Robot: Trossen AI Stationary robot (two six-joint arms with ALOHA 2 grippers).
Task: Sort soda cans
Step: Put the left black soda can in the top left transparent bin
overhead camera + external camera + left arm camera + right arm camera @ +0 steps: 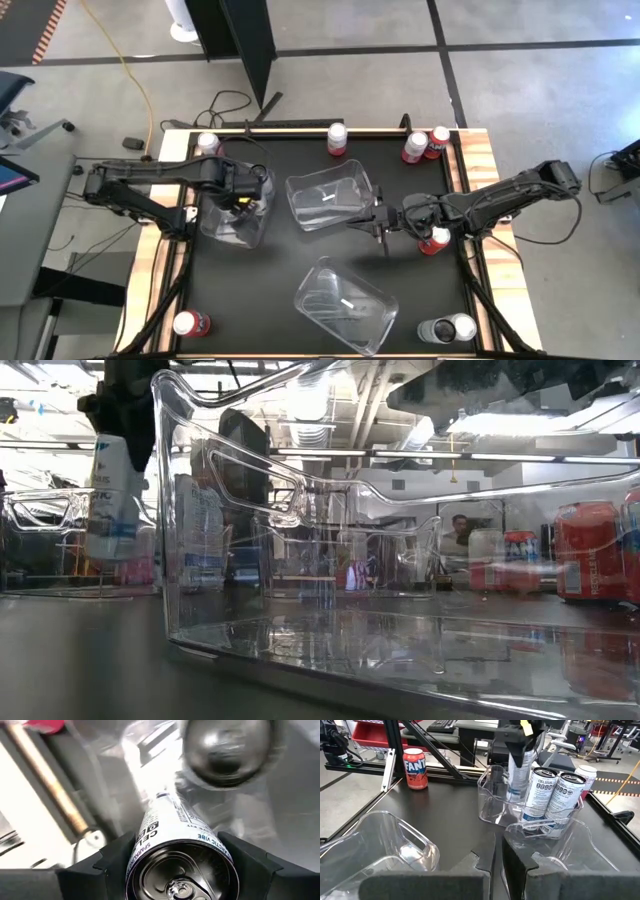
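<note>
My left gripper (pixel 243 197) hangs over the clear bin (pixel 232 222) on the table's left side, shut on a slim white soda can (pixel 516 767). Two more white cans (pixel 551 792) stand upright in that bin. The held can's lower end is down between the bin's walls. My right gripper (pixel 383 222) waits shut, level, just right of the middle clear bin (pixel 328 198), holding nothing. Red cans stand along the far edge (pixel 338 138) and at the far right (pixel 426 146). My left gripper pinches the white can's upper wall (pixel 146 842), just under its silver top, between its two fingers (pixel 111 865). The fingers come from above, pointing down. The can hangs nearly upright below them (pixel 110 495), its bottom off the bin's floor.
A third clear bin (pixel 345 305) lies near the front edge. Single cans (pixel 433 240) stand at the far left corner (pixel 207 143), front left (pixel 190 323), front right (pixel 447 328) and under the right arm. An orange-red can (pixel 415 767) stands by the table's frame.
</note>
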